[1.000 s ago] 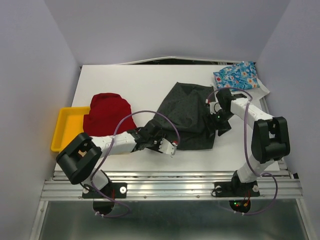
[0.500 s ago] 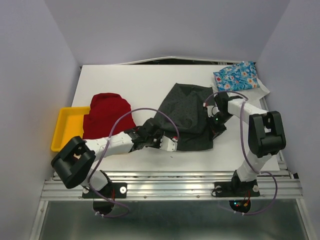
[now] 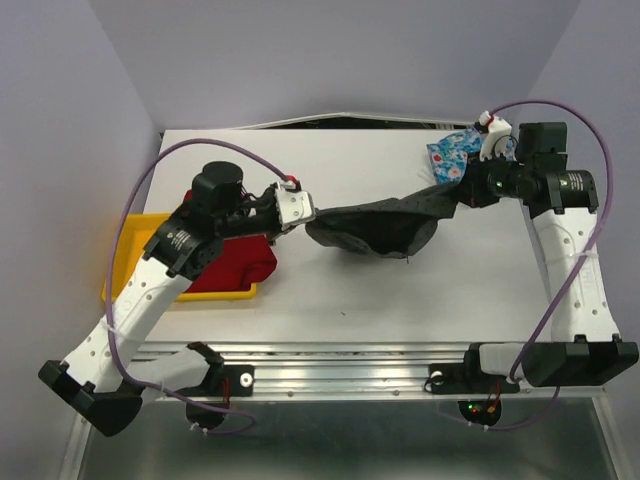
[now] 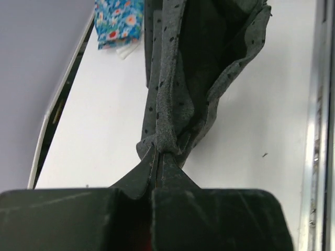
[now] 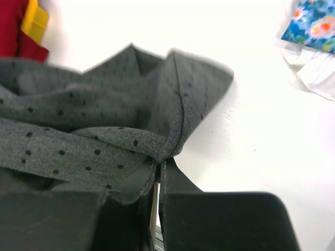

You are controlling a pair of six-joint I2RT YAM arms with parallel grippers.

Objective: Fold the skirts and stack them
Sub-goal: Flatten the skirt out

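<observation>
Legible text: none in any view.
Charcoal skirt [image 3: 385, 228]: dot pattern only — no characters.
Blue skirt [image 3: 450, 158]: floral print only — no characters.

White table [image 3: 350, 300], pale lilac walls [image 3: 330, 50]; possibly a dark gap [image 3: 340, 122] behind
</observation>
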